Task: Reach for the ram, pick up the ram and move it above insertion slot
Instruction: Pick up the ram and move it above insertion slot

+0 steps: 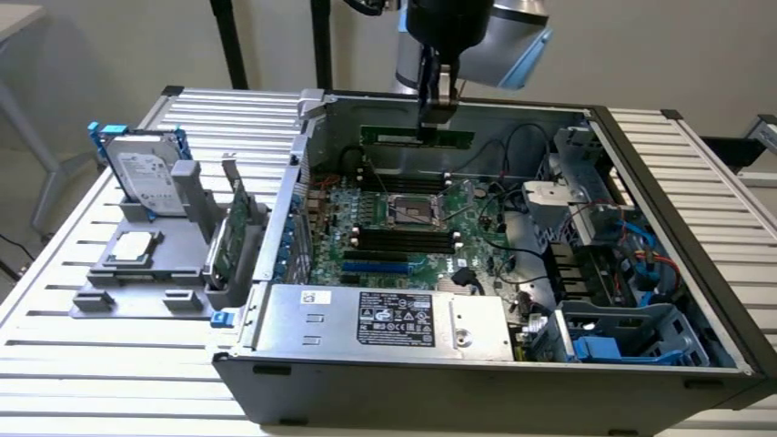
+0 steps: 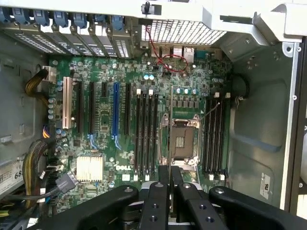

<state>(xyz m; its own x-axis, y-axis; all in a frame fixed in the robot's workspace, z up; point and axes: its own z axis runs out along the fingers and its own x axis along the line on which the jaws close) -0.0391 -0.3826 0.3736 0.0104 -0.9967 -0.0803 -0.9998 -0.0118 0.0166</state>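
The ram [image 1: 391, 137] is a thin green stick hanging level over the far end of the open computer case [image 1: 486, 373]. My gripper [image 1: 434, 123] reaches down from above and is shut on it near its middle. In the wrist view the black fingers [image 2: 154, 201] are pressed together around a thin edge-on strip, the ram [image 2: 171, 129], which runs over the motherboard [image 2: 105, 129]. Black memory slots [image 2: 145, 134] lie just to one side of that strip, and more slots [image 2: 214, 134] sit beyond the processor socket [image 2: 182, 141]. In the exterior view the slots [image 1: 401, 238] lie well below the held stick.
A grey holder [image 1: 134, 273] at the exterior view's left carries a silver hard drive [image 1: 146, 173] and an upright green expansion card [image 1: 237, 218]. The power supply [image 1: 388, 314] fills the case's near end. Cables and a drive cage [image 1: 607, 264] crowd the exterior view's right side.
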